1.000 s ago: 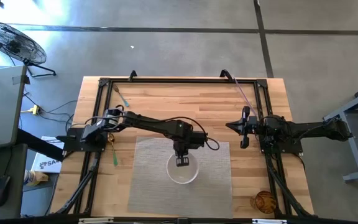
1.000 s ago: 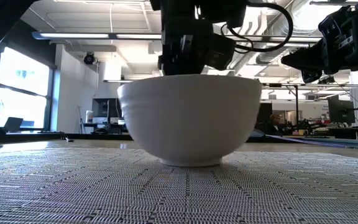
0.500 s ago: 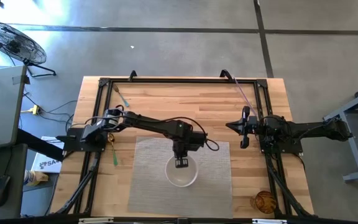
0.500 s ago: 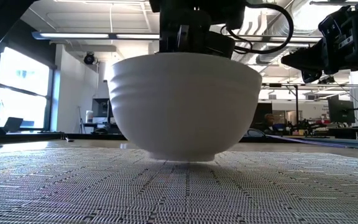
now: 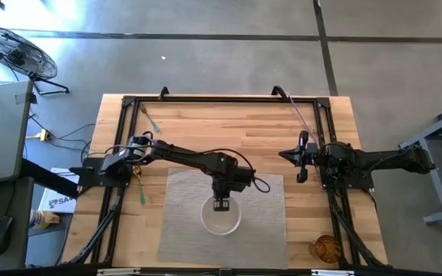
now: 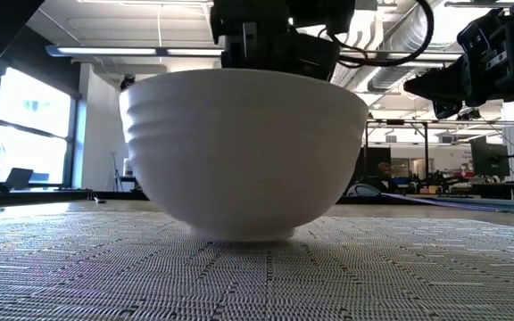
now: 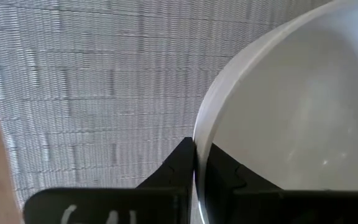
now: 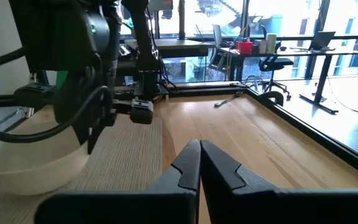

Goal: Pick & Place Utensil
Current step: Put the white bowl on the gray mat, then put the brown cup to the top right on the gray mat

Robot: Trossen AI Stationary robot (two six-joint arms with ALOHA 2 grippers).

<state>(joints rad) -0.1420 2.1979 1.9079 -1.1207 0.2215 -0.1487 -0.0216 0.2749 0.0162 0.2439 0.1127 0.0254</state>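
The bowl (image 5: 221, 215) is plain white, with faint ridged bands below its rim. It sits on a grey woven mat (image 5: 179, 222) with a fine mesh pattern. The worktop (image 5: 229, 134) is pale striped wood. A green utensil (image 5: 142, 192) and a purple one (image 5: 304, 123) lie on it.

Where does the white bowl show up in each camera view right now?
High view: white bowl lower centre, on the grey placemat.
Low view: bowl fills the centre.
Left wrist view: bowl right side, rim between the left gripper jaws.
Right wrist view: bowl lower left.
Shared landmark: the placemat.
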